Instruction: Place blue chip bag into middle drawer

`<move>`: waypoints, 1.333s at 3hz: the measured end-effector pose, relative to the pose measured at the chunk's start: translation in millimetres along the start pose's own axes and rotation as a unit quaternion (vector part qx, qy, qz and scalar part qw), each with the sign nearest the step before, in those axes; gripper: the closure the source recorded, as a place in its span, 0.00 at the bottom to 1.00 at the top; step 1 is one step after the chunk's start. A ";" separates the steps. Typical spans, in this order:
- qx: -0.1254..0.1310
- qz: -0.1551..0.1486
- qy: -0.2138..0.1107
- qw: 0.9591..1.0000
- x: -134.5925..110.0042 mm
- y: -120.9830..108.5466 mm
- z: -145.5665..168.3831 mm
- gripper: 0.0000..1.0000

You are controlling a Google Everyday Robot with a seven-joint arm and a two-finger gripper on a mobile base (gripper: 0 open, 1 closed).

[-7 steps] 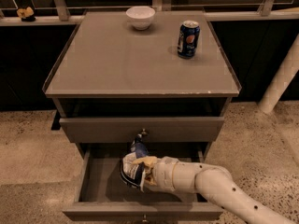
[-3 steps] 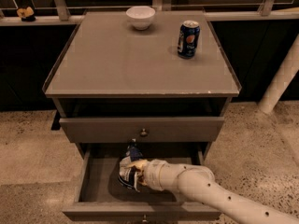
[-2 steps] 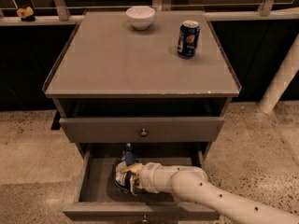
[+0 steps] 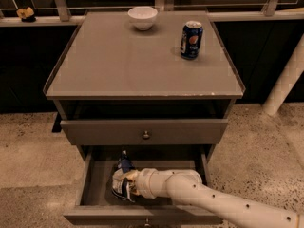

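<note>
The middle drawer (image 4: 86, 188) is pulled open at the bottom of the grey cabinet. The blue chip bag (image 4: 122, 184), crinkled dark-blue foil with white patches, is inside it at left of centre, low over the drawer floor. My gripper (image 4: 125, 178) reaches in from the lower right on a white arm (image 4: 199, 194) and is shut on the bag. The arm's wrist hides part of the bag. I cannot tell whether the bag touches the drawer floor.
The matching upper drawer (image 4: 104, 131) with its brass knob (image 4: 146, 135) is closed just above. On the cabinet top (image 4: 118, 65) stand a blue soda can (image 4: 191, 40) and a white bowl (image 4: 142, 18). A white post (image 4: 285, 80) leans at the right.
My gripper has moved left and lower into the open drawer, carrying the blue chip bag with it. The can and bowl have not moved.
</note>
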State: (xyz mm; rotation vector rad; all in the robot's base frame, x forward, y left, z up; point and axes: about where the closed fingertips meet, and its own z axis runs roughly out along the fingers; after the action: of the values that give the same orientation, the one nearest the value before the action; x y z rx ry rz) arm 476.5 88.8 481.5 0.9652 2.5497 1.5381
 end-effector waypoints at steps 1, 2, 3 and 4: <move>-0.013 0.018 0.005 1.000 -11.5 6.9 20.5 1.00; -0.013 0.018 0.005 1.000 -11.5 6.9 20.5 1.00; -0.013 0.018 0.005 1.000 -11.5 6.9 20.4 0.81; -0.013 0.018 0.005 1.000 -11.5 6.9 20.4 0.58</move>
State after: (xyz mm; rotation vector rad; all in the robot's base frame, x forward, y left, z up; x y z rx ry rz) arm 495.7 101.5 473.1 1.0071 2.5274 1.5844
